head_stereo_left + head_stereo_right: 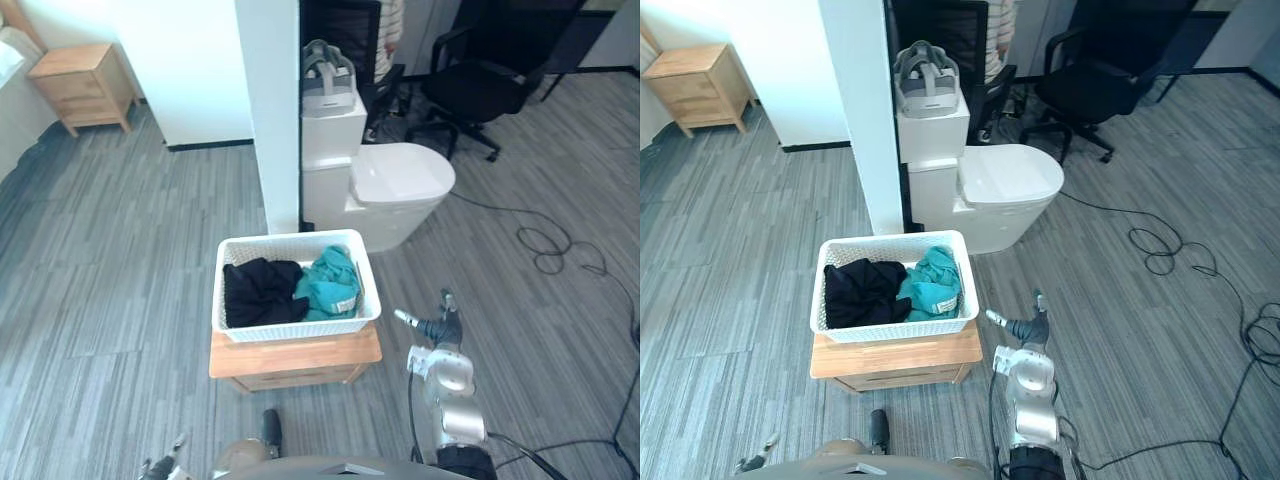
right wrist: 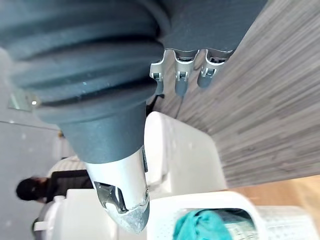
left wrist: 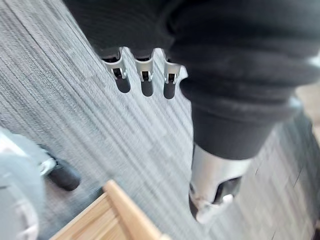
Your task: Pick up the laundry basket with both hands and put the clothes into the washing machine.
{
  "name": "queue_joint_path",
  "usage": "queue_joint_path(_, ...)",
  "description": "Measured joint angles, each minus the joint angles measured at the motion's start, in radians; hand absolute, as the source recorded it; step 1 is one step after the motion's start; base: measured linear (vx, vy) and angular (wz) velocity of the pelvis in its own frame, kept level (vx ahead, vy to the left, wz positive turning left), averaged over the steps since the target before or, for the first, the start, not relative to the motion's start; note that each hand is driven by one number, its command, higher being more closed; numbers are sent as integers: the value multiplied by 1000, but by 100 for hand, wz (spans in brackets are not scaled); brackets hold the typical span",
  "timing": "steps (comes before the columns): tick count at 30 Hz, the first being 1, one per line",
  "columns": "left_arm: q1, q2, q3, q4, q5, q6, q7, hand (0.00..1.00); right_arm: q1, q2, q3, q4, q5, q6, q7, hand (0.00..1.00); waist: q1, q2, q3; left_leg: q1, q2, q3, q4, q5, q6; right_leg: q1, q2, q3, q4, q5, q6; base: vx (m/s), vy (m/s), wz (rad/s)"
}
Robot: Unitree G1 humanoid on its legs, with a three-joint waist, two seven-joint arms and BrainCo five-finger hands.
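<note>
Firstly, writing: a pale tag on the teal garment (image 1: 330,283) is too small to read.
Task thing: the white laundry basket (image 1: 296,328) sits on a low wooden desk (image 1: 295,357) and covers nearly the whole top.
Contents: the teal garment lies at the basket's right end and touches a black garment (image 1: 260,292) at its left end.
Edges: the basket's far rim is near a white pillar (image 1: 275,120) and a toilet (image 1: 400,185).
Room: grey floor (image 1: 120,300) lies open to the desk's left and right.
Right arm: the right hand (image 1: 437,328) hovers over the floor to the right of the basket, apart from it. Its fingers (image 2: 181,82) are straight, the thumb is spread, and it holds nothing.
Left arm: the left hand (image 3: 144,80) is low over the floor near a desk corner, fingers straight, thumb apart, empty.
</note>
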Motion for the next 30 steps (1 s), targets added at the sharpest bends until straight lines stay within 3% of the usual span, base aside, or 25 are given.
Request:
queue_joint_path(3, -70, 31, 56, -104, -63, -3, 37, 0, -91, -45, 44, 0, 1, 0, 1, 0, 6, 21, 35, -30, 4, -15, 5, 12, -1, -34, 3, -11, 27, -1, -1, -62, 5, 17)
queue_joint_path(7, -311, 147, 55, -189, -126, -11, 82, 0, -262, -77, 142, 12, 15, 11, 5, 0, 2, 41, 115, -108, 18, -18, 29, 35, -7, -142, 4, -12, 121, -16, -17, -133, 1, 4)
queue_joint_path(11, -600, 262, -62, -191, -171, -4, 111, 0, -404, -103, 194, 18, 61, 27, 27, 0, -1, 41, 209, -153, 28, -8, 51, 48, -8, -214, -2, -6, 202, -30, -25, -133, -8, -1)
queue_joint_path(15, -778, 286, -111, -156, -179, 40, 119, 0, -472, -134, 196, 19, 111, 51, 24, 0, -8, 37, 246, -192, 40, 43, 65, 45, -4, -269, -10, 2, 239, -31, -25, -54, -15, -9)
queue_joint_path(19, -968, 327, -110, 59, -113, 149, 109, 0, -536, -140, 203, 31, 155, 73, 26, 0, -24, 28, 275, -232, 52, 88, 87, 43, 1, -316, -14, 10, 261, -31, -25, 6, -20, -8)
queue_joint_path(21, -1056, 331, -103, 150, -24, 240, 56, 0, -593, -139, 208, 53, 168, 102, 39, 0, -28, 22, 306, -238, 57, 99, 105, 37, 4, -322, -14, 20, 267, -31, -26, 48, -18, -11)
queue_joint_path(23, -1101, 332, -93, 183, 45, 295, 1, 0, -623, -135, 215, 52, 178, 103, 44, 0, -28, 18, 311, -262, 63, 109, 121, 31, 5, -346, -12, 29, 273, -31, -26, 46, -15, -11)
queue_joint_path(27, -1166, 333, -89, 222, 191, 374, -98, 0, -638, -134, 215, 44, 177, 106, 70, 0, -27, 16, 333, -288, 79, 124, 167, 11, 1, -359, -6, 39, 276, -30, -27, 62, -22, -10)
queue_joint_path(30, -1190, 342, -87, 223, 305, 385, -151, 0, -637, -135, 203, 5, 174, 107, 71, 0, -26, 17, 335, -313, 90, 132, 177, 8, 2, -387, 6, 55, 278, -28, -30, 65, -22, -12)
